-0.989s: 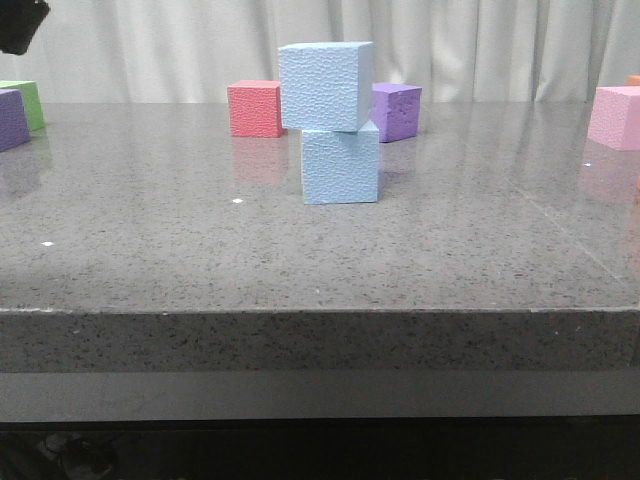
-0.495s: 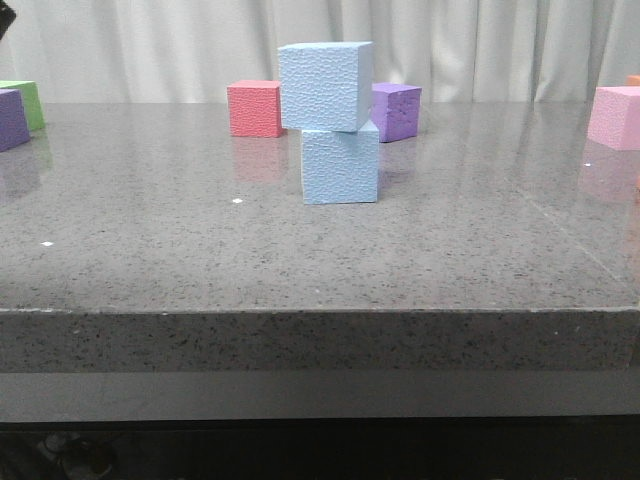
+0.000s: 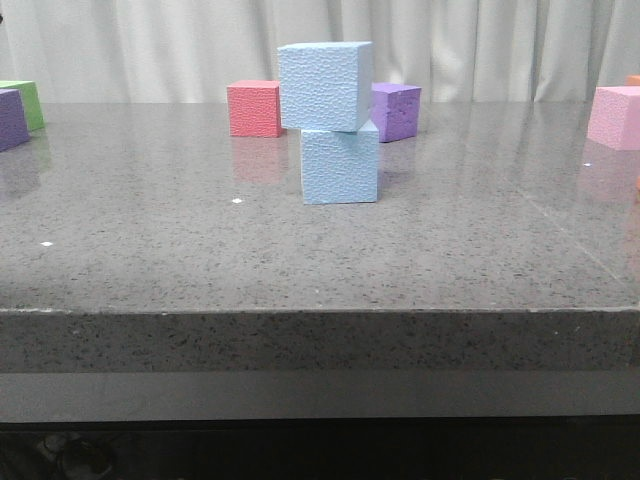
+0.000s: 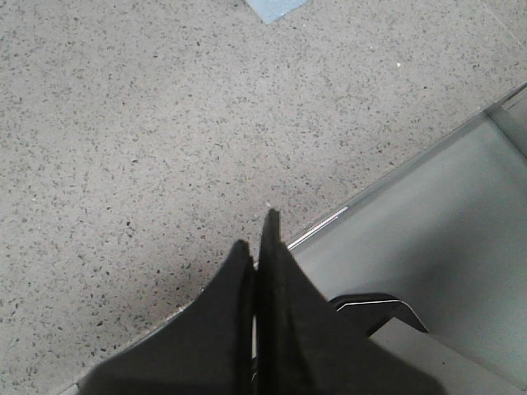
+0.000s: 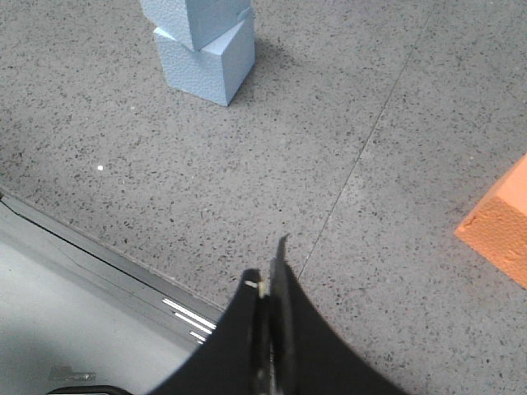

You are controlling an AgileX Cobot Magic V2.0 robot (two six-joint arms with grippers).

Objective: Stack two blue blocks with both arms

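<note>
Two blue blocks point(image 3: 340, 160) you see stacked on the tabletop point(image 3: 200, 250), upper one shifted toward 9 o'clock. Left pincer point(image 4: 262, 247) and right pincer point(image 5: 270, 276) are both closed, empty.

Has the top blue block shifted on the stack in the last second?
No. The top blue block keeps its leftward overhang on the lower blue block, and sits unchanged against the red cube behind it.

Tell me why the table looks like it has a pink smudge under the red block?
Front view: the polished grey stone table mirrors the red foam cube, a faint reflection in front of it. Right wrist view: the stacked pale blue foam cubes cast a soft shadow.
</note>
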